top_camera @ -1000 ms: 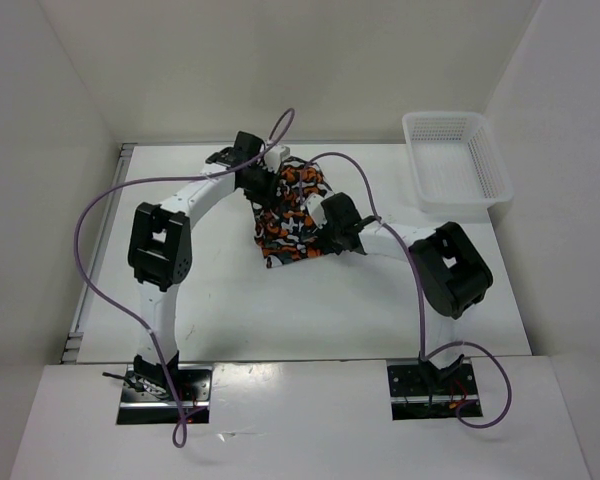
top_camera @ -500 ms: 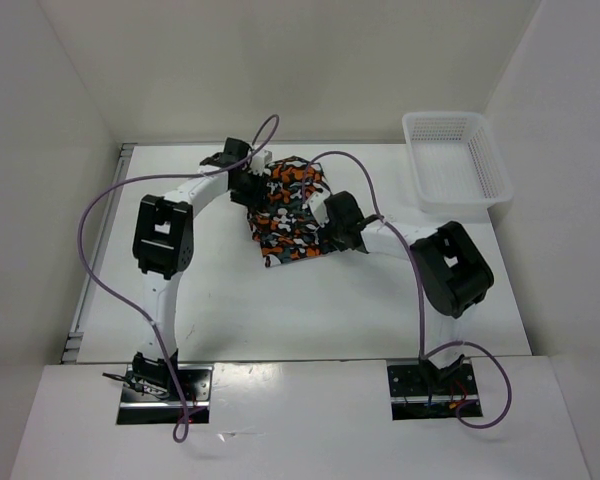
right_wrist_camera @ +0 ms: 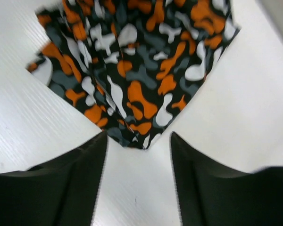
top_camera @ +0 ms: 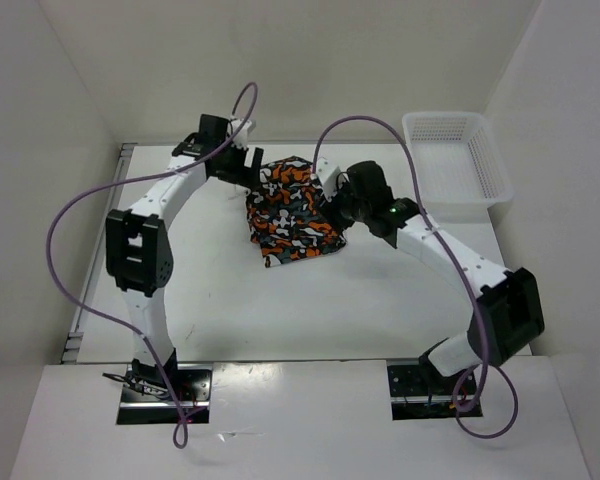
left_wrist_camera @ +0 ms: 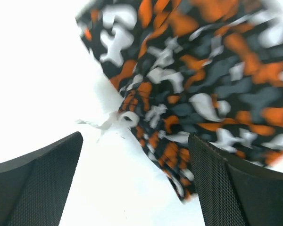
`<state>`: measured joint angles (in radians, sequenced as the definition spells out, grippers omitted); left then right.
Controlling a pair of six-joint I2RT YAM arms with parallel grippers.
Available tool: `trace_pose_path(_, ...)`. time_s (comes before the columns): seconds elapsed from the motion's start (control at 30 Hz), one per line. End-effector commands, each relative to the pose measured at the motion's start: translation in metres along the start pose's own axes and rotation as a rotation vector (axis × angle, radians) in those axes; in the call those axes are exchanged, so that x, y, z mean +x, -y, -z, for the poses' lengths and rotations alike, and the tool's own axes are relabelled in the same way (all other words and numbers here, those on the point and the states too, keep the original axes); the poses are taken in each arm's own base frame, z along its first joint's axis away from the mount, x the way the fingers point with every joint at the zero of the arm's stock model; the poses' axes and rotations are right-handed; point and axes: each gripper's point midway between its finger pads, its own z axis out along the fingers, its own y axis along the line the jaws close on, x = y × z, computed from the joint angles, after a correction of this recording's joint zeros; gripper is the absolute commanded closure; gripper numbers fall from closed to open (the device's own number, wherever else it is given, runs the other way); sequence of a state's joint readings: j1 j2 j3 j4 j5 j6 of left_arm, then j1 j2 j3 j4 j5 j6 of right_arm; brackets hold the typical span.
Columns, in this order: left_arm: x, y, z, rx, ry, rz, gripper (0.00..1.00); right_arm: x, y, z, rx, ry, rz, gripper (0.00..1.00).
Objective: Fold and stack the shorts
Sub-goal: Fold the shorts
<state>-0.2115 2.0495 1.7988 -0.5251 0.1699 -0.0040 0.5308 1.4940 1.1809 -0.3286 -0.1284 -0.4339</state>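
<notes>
Lying folded, shorts (top_camera: 292, 210), long axis far-to-near, slightly tilted

Shorts (top_camera: 292, 208): mid-table (top_camera: 230, 290). Left gripper (top_camera: 245, 168) just beside their left edge, right gripper (top_camera: 332, 200) at the right edge, apparently not touching. Mesh basket (top_camera: 455, 160): far-right corner.

A white tabletop (top_camera: 280, 300) spreads beneath the left pincer (top_camera: 242, 165) and the right pincer (top_camera: 332, 197), and its surface shows fine ribbing just below the right one. Beyond both pincers rises a plain white back wall (top_camera: 280, 60). A left side wall (top_camera: 30, 200) stands well outward of the left pincer, and a right side wall (top_camera: 580, 200) well outward of the right pincer. A pale metal rail (top_camera: 98, 250) edges the table on the left pincer's side. The light is bright and even, with only soft shadows.
</notes>
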Motion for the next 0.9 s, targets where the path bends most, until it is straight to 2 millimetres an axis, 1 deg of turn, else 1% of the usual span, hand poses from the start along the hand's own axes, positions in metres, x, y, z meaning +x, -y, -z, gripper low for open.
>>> trace_pose_path(0.0,-0.02,0.032,0.051,0.1,0.075,-0.03,0.01,-0.044,0.003,0.021,-0.009,0.165,-0.035,0.43)
trace_pose_path(0.03,-0.011,0.046,0.048,0.146,0.048,-0.036,0.08,-0.036,0.002,0.008,-0.01,0.141,-0.064,0.48)
trace_pose_path(0.07,-0.001,0.069,0.045,0.231,0.025,-0.047,0.13,-0.028,0.004,-0.002,0.005,0.111,-0.089,0.56)
trace_pose_path(0.1,0.025,0.079,0.037,0.267,-0.037,-0.039,0.19,-0.025,0.006,-0.012,0.013,0.096,-0.124,0.6)
trace_pose_path(0.13,0.035,0.087,0.033,0.29,-0.058,-0.042,0.24,-0.006,0.007,-0.033,0.012,0.034,-0.148,0.64)
trace_pose_path(0.17,0.049,0.092,0.023,0.3,-0.092,-0.043,0.29,0.003,0.007,-0.043,0.015,0.009,-0.152,0.69)
trace_pose_path(0.2,0.063,0.102,0.011,0.315,-0.129,-0.051,0.29,0.013,0.014,-0.05,0.03,-0.018,-0.164,0.71)
trace_pose_path(0.23,0.071,0.101,0.005,0.316,-0.153,-0.044,0.29,0.024,0.015,-0.058,0.029,-0.047,-0.194,0.72)
trace_pose_path(0.27,0.074,0.106,-0.002,0.323,-0.15,-0.055,0.29,0.042,0.021,-0.07,0.035,-0.091,-0.226,0.72)
trace_pose_path(0.3,0.086,0.102,-0.013,0.312,-0.178,-0.049,0.27,0.049,0.026,-0.075,0.04,-0.106,-0.245,0.75)
trace_pose_path(0.33,0.089,0.098,-0.019,0.292,-0.185,-0.049,0.26,0.058,0.028,-0.08,0.041,-0.128,-0.256,0.75)
trace_pose_path(0.37,0.095,0.095,-0.024,0.277,-0.2,-0.047,0.26,0.07,0.024,-0.088,0.031,-0.158,-0.261,0.76)
trace_pose_path(0.4,0.101,0.096,-0.033,0.271,-0.221,-0.051,0.26,0.074,0.023,-0.09,0.026,-0.168,-0.249,0.76)
trace_pose_path(0.47,0.114,0.094,-0.037,0.262,-0.266,-0.041,0.26,0.088,0.017,-0.091,0.009,-0.211,-0.236,0.76)
trace_pose_path(0.5,0.114,0.092,-0.038,0.251,-0.267,-0.042,0.26,0.093,0.012,-0.091,-0.008,-0.224,-0.24,0.76)
trace_pose_path(0.53,0.128,0.092,-0.037,0.235,-0.305,-0.045,0.26,0.102,0.006,-0.089,-0.026,-0.246,-0.245,0.76)
trace_pose_path(0.57,0.134,0.09,-0.035,0.223,-0.316,-0.044,0.26,0.114,-0.001,-0.085,-0.036,-0.275,-0.25,0.76)
trace_pose_path(0.63,0.15,0.087,-0.032,0.21,-0.351,-0.039,0.26,0.122,-0.019,-0.085,-0.075,-0.298,-0.229,0.76)
trace_pose_path(0.67,0.165,0.087,-0.029,0.21,-0.381,-0.033,0.26,0.128,-0.028,-0.083,-0.099,-0.308,-0.215,0.76)
trace_pose_path(0.7,0.171,0.085,-0.029,0.201,-0.395,-0.032,0.26,0.127,-0.04,-0.083,-0.12,-0.313,-0.198,0.76)
trace_pose_path(0.73,0.175,0.085,-0.025,0.201,-0.408,-0.029,0.25,0.121,-0.045,-0.083,-0.137,-0.299,-0.189,0.76)
trace_pose_path(0.77,0.175,0.086,-0.023,0.201,-0.408,-0.029,0.25,0.122,-0.054,-0.082,-0.156,-0.303,-0.196,0.76)
trace_pose_path(0.8,0.183,0.086,-0.021,0.201,-0.428,-0.025,0.25,0.12,-0.059,-0.08,-0.165,-0.303,-0.187,0.76)
trace_pose_path(0.83,0.183,0.086,-0.021,0.201,-0.429,-0.025,0.25,0.117,-0.065,-0.08,-0.172,-0.303,-0.195,0.76)
trace_pose_path(0.87,0.186,0.084,-0.018,0.191,-0.438,-0.025,0.25,0.121,-0.068,-0.076,-0.173,-0.317,-0.217,0.76)
